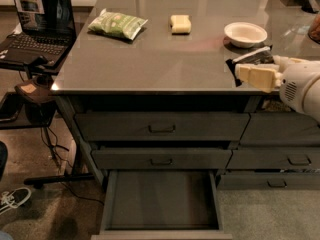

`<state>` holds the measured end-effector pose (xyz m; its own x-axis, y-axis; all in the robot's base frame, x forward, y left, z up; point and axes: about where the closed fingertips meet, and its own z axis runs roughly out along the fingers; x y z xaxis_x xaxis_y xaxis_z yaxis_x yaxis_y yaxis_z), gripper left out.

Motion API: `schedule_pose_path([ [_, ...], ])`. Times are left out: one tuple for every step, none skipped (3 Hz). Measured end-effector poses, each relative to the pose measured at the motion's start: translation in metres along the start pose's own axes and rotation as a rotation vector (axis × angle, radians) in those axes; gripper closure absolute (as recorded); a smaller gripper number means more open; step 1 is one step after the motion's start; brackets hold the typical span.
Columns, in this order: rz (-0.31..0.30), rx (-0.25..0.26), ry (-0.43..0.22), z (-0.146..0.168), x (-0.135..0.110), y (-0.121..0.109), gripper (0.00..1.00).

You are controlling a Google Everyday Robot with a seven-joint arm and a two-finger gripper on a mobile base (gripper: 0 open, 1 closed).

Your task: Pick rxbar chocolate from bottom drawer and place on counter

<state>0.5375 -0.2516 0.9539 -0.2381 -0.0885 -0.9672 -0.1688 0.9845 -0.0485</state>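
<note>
The gripper (246,67) grasps the rxbar chocolate (253,60) above the front edge of the worktop (150,59). The bottom drawer (162,200) stands open.

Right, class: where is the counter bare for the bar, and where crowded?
Bare: the front strip of the counter, between green bag, yellow block and edge. Crowded: right end, where the hand holds the rxbar chocolate beside the bowl.

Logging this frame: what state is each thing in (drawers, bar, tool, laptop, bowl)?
bottom drawer: pulled open, bare inside.
middle drawer: shut.
top drawer: shut.
rxbar chocolate: held in the tool.
tool: shut on the bar, at the counter front right edge.
laptop: open, screen lit.
bowl: upright.
</note>
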Motion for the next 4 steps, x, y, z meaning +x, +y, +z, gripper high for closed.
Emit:
schedule_pose_path([
  [0.025,-0.036,-0.001,0.008,-0.001,0.014,1.0],
  [0.023,-0.211,-0.036,0.051,-0.028,0.071,1.0],
  [-0.031,-0.402,-0.09,0.098,-0.073,0.128,1.0],
  [-0.112,-0.557,-0.139,0.134,-0.121,0.186,1.0],
])
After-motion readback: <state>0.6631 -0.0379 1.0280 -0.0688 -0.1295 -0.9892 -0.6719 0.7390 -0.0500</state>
